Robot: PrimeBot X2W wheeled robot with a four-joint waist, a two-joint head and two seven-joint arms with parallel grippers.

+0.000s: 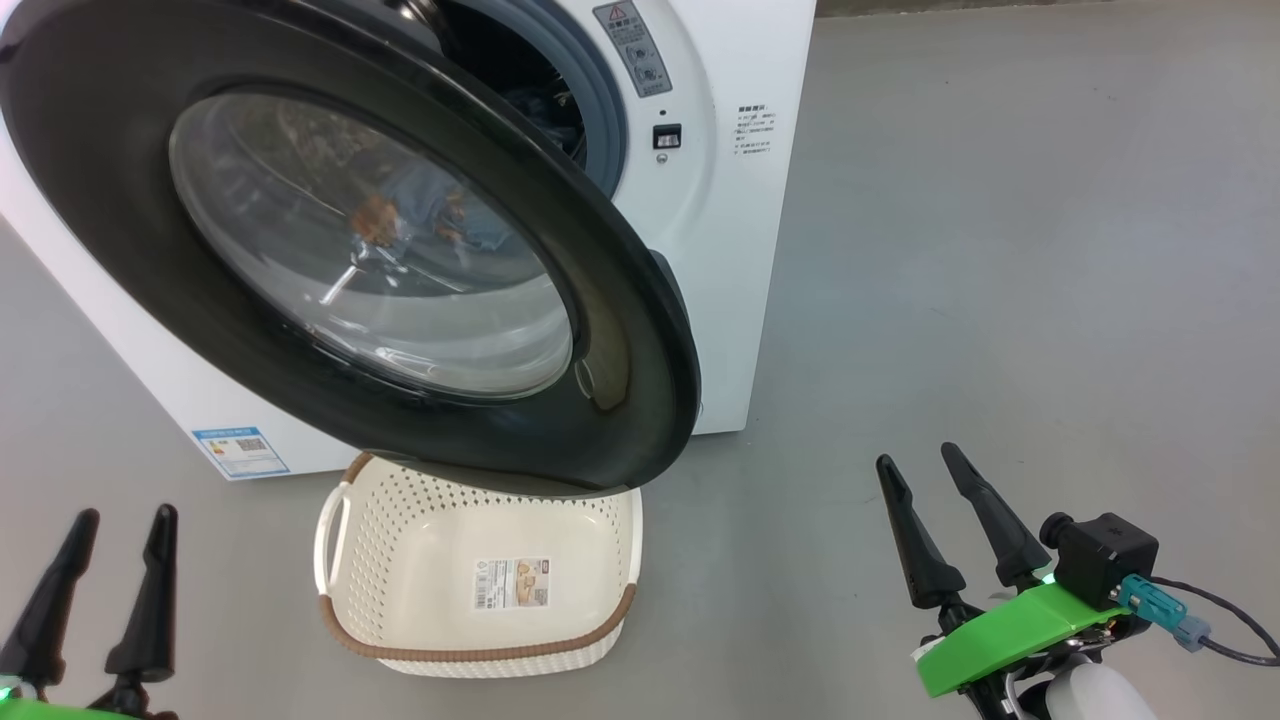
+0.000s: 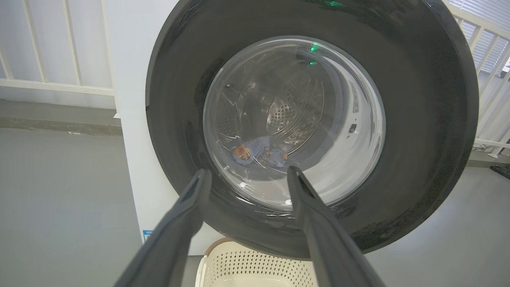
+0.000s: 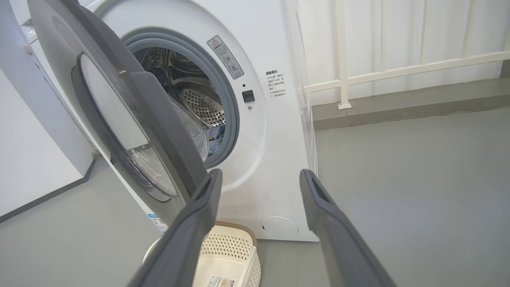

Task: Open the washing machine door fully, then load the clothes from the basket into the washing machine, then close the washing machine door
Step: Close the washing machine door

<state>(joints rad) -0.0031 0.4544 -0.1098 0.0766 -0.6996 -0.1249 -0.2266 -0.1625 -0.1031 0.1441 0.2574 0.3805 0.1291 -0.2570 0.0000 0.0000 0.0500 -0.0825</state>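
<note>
Two grippers frame our head view. At the lower left, our left gripper (image 1: 125,513) hangs above the grey floor (image 1: 1000,250), its fingers spread wide, released and apart from everything. Just beyond it, a blue sticker (image 1: 240,452) sits low on the machine (image 1: 720,250). Next comes the basket (image 1: 470,655), standing on the floor in front of the machine, its bare bottom showing a label (image 1: 512,583). Above it the door (image 1: 300,300) is swung out on its left side, partly open, and in our head view its lower rim overlaps the basket's back edge. Through the door's glass we see the clothes (image 2: 263,153), blue with orange-brown figures, lying low in the drum (image 3: 199,105). Our right wrist view shows a strip of them past the door's edge, inside the grey ring (image 3: 233,119). A round cap (image 3: 279,228) sits low on the machine's front, right of the basket. At the lower right, well apart from the machine, our right gripper (image 1: 918,456) is likewise released, its fingers parted over bare floor.
</note>
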